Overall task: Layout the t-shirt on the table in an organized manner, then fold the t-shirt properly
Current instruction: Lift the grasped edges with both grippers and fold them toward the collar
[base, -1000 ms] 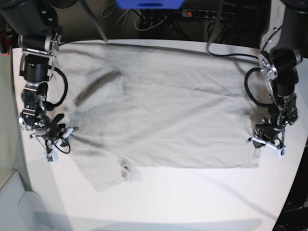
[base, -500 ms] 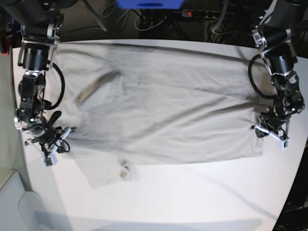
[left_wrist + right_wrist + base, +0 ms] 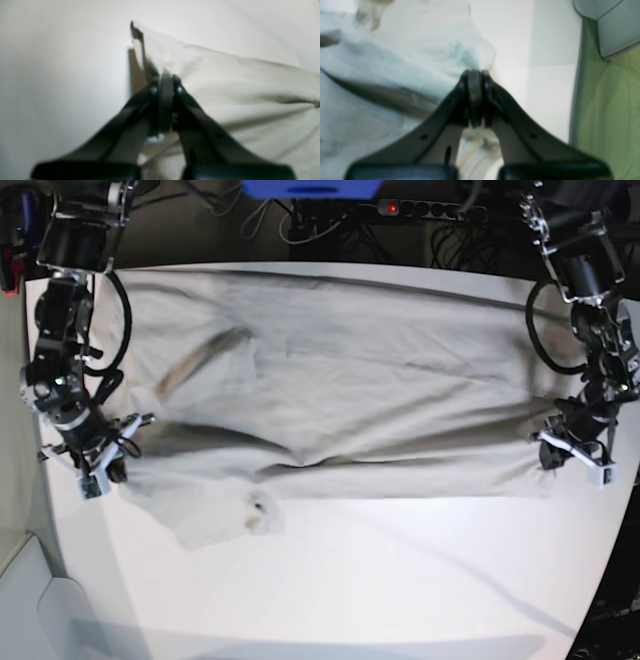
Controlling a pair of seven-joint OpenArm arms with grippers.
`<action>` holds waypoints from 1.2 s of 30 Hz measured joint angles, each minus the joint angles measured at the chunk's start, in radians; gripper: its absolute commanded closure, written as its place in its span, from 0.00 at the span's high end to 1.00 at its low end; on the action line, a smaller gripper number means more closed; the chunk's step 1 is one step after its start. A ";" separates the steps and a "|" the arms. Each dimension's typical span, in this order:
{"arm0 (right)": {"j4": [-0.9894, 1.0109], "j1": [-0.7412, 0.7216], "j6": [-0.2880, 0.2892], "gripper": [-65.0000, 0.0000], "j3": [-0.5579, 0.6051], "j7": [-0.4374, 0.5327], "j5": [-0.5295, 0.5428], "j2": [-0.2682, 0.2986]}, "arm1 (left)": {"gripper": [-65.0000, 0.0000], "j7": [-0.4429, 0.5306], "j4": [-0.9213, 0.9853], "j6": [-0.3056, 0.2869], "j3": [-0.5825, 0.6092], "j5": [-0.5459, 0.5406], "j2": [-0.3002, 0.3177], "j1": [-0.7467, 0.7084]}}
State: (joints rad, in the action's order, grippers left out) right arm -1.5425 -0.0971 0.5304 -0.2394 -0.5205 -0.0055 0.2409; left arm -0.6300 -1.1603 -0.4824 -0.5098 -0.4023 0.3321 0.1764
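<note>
Base view: t-shirt (image 3: 340, 390) lies spread across the white surface (image 3: 380, 580), long axis running between the arms. Left tool (image 3: 572, 452) is pinching one end's near corner, right tool (image 3: 95, 463) the opposite edge (both pressed tight on cloth). Soft matte cotton, creased, sagging mid-span.

T-shirt (image 3: 340, 400): plain light beige-grey, spread wide across far half of table (image 3: 400, 580), lying mostly flat, long creases running left-right. Near edge uneven; lower left part bunched, small folded flap jutting toward near side, small dark mark on it. Dark fold crease at left-centre. Both side edges lifted slightly, pulled taut. Table: smooth matte white, near half bare, shirt's far edge close to table's far edge.
</note>
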 measured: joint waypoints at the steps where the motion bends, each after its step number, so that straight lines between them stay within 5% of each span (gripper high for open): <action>1: -0.022 0.014 0.000 0.00 0.000 -0.007 -0.002 0.000 | 0.00 -0.007 -0.010 -0.001 -0.011 0.000 -0.003 -0.008; 7: -0.150 0.100 0.008 0.00 -0.038 0.006 0.005 -0.022 | 0.00 0.000 -0.036 -0.004 -0.110 -0.006 0.001 -0.010; 13: -0.240 0.154 0.166 0.00 -0.137 -0.043 0.001 -0.109 | 0.00 0.000 -0.034 -0.004 -0.108 -0.003 0.000 -0.010; 25: -0.247 0.219 0.168 0.00 -0.185 -0.070 0.004 -0.126 | 0.00 -0.004 -0.036 -0.004 -0.109 -0.013 0.000 -0.035; 36: -0.246 0.244 0.168 0.00 -0.216 -0.078 0.002 -0.133 | 0.00 -0.006 -0.090 -0.004 -0.120 -0.179 0.016 -0.160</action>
State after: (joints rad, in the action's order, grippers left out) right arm -1.7885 0.1471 0.6987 -0.4549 -0.5983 -0.0032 0.1078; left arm -0.6361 -1.2503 -0.4866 -0.6296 -0.5816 0.3485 0.0162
